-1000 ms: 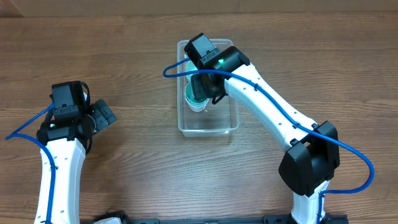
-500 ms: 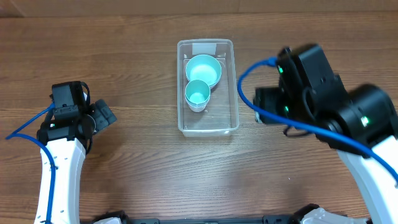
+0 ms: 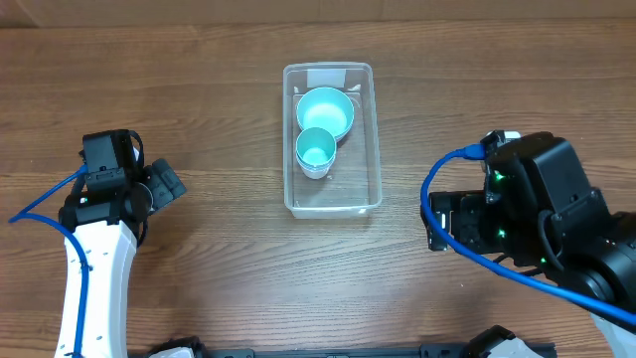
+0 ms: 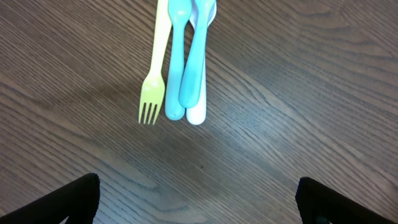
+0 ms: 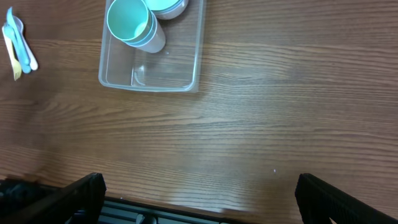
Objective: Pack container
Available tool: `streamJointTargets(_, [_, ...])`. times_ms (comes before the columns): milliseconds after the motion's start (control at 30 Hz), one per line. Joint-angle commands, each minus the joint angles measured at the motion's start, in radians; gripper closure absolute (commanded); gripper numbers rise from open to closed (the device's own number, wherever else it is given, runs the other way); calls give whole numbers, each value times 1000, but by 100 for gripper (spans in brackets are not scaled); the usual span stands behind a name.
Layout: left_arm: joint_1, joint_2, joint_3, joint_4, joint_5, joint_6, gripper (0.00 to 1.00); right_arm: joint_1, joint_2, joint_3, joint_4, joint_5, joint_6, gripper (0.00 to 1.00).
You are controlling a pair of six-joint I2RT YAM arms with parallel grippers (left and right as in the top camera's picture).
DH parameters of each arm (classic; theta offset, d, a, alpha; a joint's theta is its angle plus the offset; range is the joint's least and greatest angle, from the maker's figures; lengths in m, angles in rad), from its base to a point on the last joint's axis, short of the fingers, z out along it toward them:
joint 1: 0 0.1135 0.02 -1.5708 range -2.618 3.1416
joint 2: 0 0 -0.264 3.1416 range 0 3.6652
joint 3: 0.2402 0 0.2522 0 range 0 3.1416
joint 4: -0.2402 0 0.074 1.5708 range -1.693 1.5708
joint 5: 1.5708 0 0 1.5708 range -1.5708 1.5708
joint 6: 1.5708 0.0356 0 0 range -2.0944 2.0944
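Note:
The clear plastic container (image 3: 338, 196) stands at the table's middle. It holds a light-blue bowl (image 3: 325, 110) at the far end and a light-blue cup (image 3: 316, 150) against it. The container's near end is bare. The right wrist view shows the container (image 5: 171, 71) and the cup (image 5: 128, 22) at top left. My right gripper (image 3: 441, 221) is open and empty, well to the right of the container. My left gripper (image 3: 165, 186) is open and empty at the left, above a bunch of cutlery (image 4: 180, 56).
The cutlery is a yellow-green fork (image 4: 152, 81), blue spoons (image 4: 193, 68) and a white spoon, lying together on the wood. It also shows at the far left of the right wrist view (image 5: 17, 45). In the overhead view my left arm hides it.
My right arm has pulled away from above the container, to the right and toward the front. The cup stays in the container. The left arm has not moved.

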Motion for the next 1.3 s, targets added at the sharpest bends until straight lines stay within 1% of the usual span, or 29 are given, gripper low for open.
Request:
streamJointTargets(0, [3,3,2,72,21,-40,0,3,4,0,4,0,2,0])
streamJointTargets(100, [3,5,2,125,30,-41,0,3,3,0,4,0,2,0])
streamJointTargets(133, [4,4,2,140,60,-40,0,3,3,0,4,0,2,0])
streamJointTargets(233, [5,4,2,182,40,-40,0,3,3,0,4,0,2,0])
streamJointTargets(267, [5,5,2,188,20,-40,0,3,3,0,4,0,2,0])
streamJointTargets(333, [6,29,2,199,-130,-105,0,3,3,0,4,0,2,0])
streamJointTargets(367, [10,48,2,209,-170,-107,0,3,3,0,4,0,2,0])
streamJointTargets(433, [32,102,2,223,-199,-107,0,3,3,0,4,0,2,0])
streamJointTargets(500, [76,182,2,248,-179,-108,0,3,3,0,4,0,2,0])
streamJointTargets(633, [117,269,2,302,-179,-107,0,3,3,0,4,0,2,0])
streamJointTargets(800, [119,299,2,373,-138,-107,0,3,3,0,4,0,2,0])
streamJointTargets(967, [115,352,2,483,9,-24,0,3,3,0,4,0,2,0])
streamJointTargets(1100, [115,420,2,539,30,-24,0,3,3,0,4,0,2,0])
streamJointTargets(1267, [115,502,2,621,54,-24,3,3,3,0,4,0,2,0])
